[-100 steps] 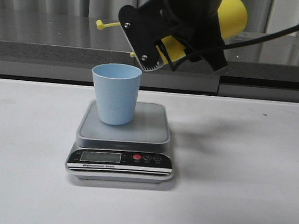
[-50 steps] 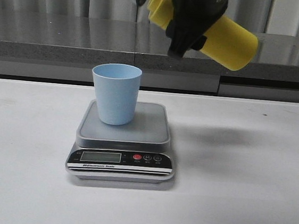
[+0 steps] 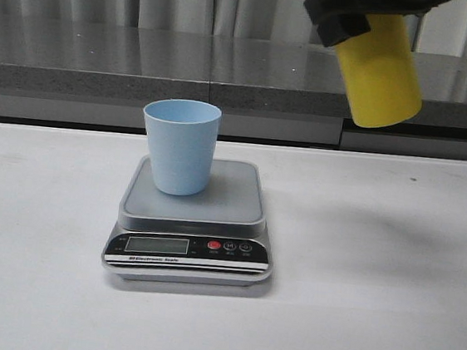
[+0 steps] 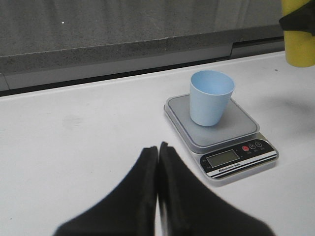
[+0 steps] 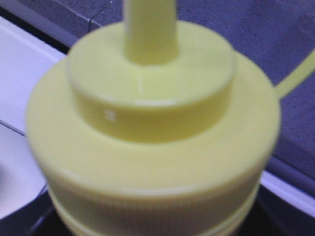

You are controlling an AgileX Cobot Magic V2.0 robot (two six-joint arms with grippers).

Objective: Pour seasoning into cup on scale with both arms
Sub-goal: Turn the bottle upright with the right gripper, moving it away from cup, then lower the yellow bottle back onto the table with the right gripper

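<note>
The pale blue cup (image 3: 180, 146) stands upright on the grey platform of the scale (image 3: 239, 201), toward its left side. My right gripper (image 3: 363, 11) is shut on the yellow seasoning bottle (image 3: 380, 72) and holds it nearly upright, high above the table and to the right of the scale. The bottle's cap and nozzle (image 5: 150, 29) fill the right wrist view, and its fingers are hidden there. My left gripper (image 4: 158, 147) is shut and empty, high over the table, apart from the scale (image 4: 236, 160) and cup (image 4: 210, 97). The bottle's base (image 4: 299, 46) shows at that view's edge.
A grey stone ledge (image 3: 103, 61) with a dark gap under it runs along the back of the white table (image 3: 386, 308). Curtains hang behind it.
My right gripper has swung the bottle from tilted over the cup up and to the right, turning it nearly upright. The cup and scale have not moved.
</note>
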